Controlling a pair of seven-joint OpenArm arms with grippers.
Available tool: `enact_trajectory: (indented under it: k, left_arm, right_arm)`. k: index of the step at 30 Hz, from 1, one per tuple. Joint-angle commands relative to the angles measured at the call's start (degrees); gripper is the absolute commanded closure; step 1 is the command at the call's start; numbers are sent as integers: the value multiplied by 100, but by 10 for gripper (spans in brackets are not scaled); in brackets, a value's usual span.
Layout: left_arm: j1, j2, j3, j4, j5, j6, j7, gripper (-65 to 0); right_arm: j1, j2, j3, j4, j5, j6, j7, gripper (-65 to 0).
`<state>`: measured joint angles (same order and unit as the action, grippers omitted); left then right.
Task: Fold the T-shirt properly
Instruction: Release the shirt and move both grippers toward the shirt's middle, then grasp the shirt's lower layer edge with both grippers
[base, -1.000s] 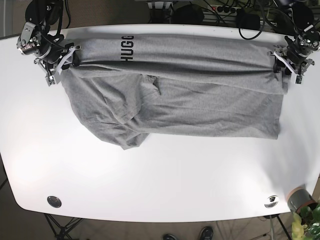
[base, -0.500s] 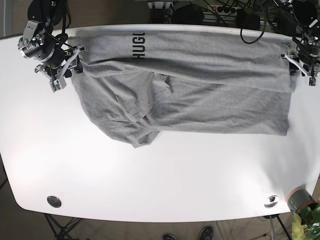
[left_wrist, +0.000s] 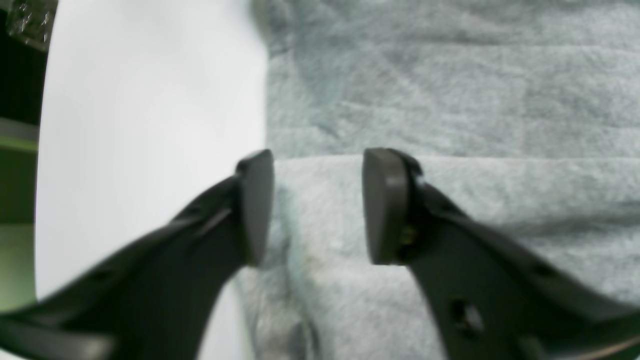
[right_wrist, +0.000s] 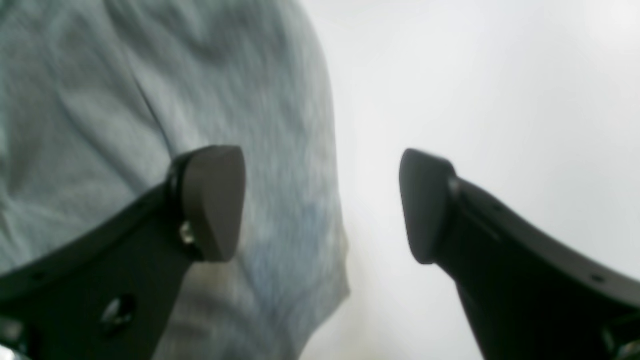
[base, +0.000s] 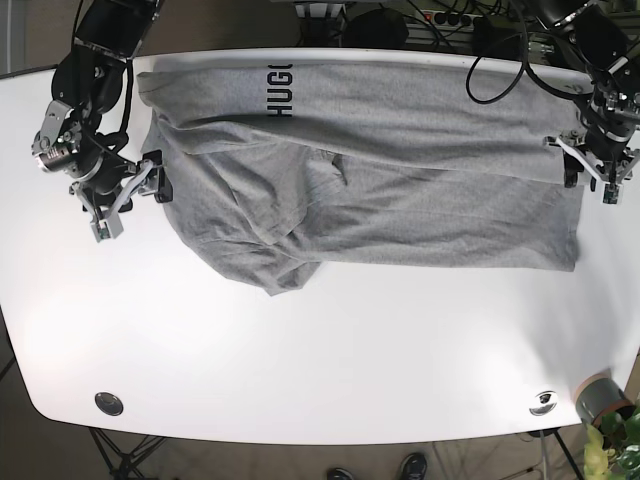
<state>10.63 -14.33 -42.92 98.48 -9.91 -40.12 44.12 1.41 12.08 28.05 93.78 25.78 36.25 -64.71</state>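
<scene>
The grey T-shirt (base: 400, 180) with dark lettering lies across the back half of the white table (base: 330, 350). Its upper band is folded over the body, and a bunched sleeve hangs at the front left. My left gripper (base: 588, 165) sits at the shirt's right edge. In the left wrist view this left gripper (left_wrist: 317, 205) is open, with the T-shirt (left_wrist: 450, 100) lying flat beneath the gap. My right gripper (base: 140, 190) is at the shirt's left edge. Seen from the right wrist, the right gripper (right_wrist: 322, 205) is wide open, holding nothing, over the T-shirt (right_wrist: 100, 100) edge.
Two round metal fittings (base: 108, 403) (base: 543, 402) are set near the table's front corners. A grey pot (base: 600, 398) with a plant stands off the front right corner. Cables (base: 440, 25) and equipment crowd the area behind the table.
Both grippers have let go of the shirt's top fold corners and moved forward along its side edges. The folded band has settled flat on the table.
</scene>
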Motion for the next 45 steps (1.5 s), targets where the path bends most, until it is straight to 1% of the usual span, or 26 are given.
enact_trajectory:
  k: [1, 2, 5, 7, 9, 11, 14, 16, 19, 23, 29, 32, 33, 36, 38, 40, 44, 45]
  left_arm:
    - [-57, -154, 147, 117, -59, 12, -117, -350]
    - [-74, -189, 252, 117, -59, 12, -117, -381]
    - [-145, -198, 384, 117, -68, 12, -117, -411]
    - [-277, -198, 437, 117, -51, 12, -117, -411]
    - [-391, -198, 463, 108, -51, 113, -117, -413]
    - [-470, -198, 454, 108, -51, 174, -117, -411]
    - [-611, -198, 454, 82, -42, 280, -117, -410]
    - [-681, -198, 454, 82, -42, 315, -117, -410]
    - [-707, -198, 428, 82, -42, 315, -117, -408]
    - [-707, -198, 419, 82, -42, 315, -135, -408]
    - [-707, -198, 419, 73, -42, 315, -144, -408]
    - [-742, -198, 419, -23, -42, 324, -152, -408]
    - [-892, -198, 419, -138, -42, 368, -152, -408]
    - [-1279, -207, 410, -481, 2, 693, -161, -408]
    - [-1525, -207, 428, -727, 248, 1018, -161, -408]
    - [-1815, -207, 454, -938, 468, 1185, -240, -410]
    - [-2369, -198, 525, -1659, 811, 1282, -715, -414]
    - [-2483, -207, 595, -1843, 881, 1282, -812, -414]
  right_arm:
    - [347, 212, -128, -301, 37, 19, 102, -463]
    - [523, 265, -251, -512, 37, 19, 110, -463]
    - [927, 362, -524, -943, 37, 19, 304, -460]
    - [1129, 414, -682, -1277, 29, -34, 488, -460]
    - [1393, 432, -858, -1637, 29, -183, 673, -460]
    - [1560, 432, -964, -1910, 29, -271, 858, -460]
    - [1806, 432, -1131, -2419, -33, -298, 1192, -460]
    - [2008, 432, -1306, -2771, -279, -298, 1315, -460]
    - [2158, 370, -1447, -3123, -587, -262, 1464, -460]
    - [2167, 159, -1491, -3281, -692, -271, 1816, -460]
    - [2140, 72, -1500, -3430, -692, -280, 1807, -460]
    - [2132, -43, -1500, -3430, -692, -280, 1816, -458]
    - [2132, -78, -1500, -3430, -692, -280, 1816, -458]
    - [2132, -122, -1500, -3430, -692, -289, 1781, -458]
    - [2132, -131, -1500, -3422, -684, -289, 1666, -458]
    - [2096, -131, -1500, -3422, -684, -280, 1622, -458]
    - [2044, -139, -1500, -3413, -648, -280, 1631, -458]
    - [2044, -192, -1509, -3404, -648, -280, 1622, -458]
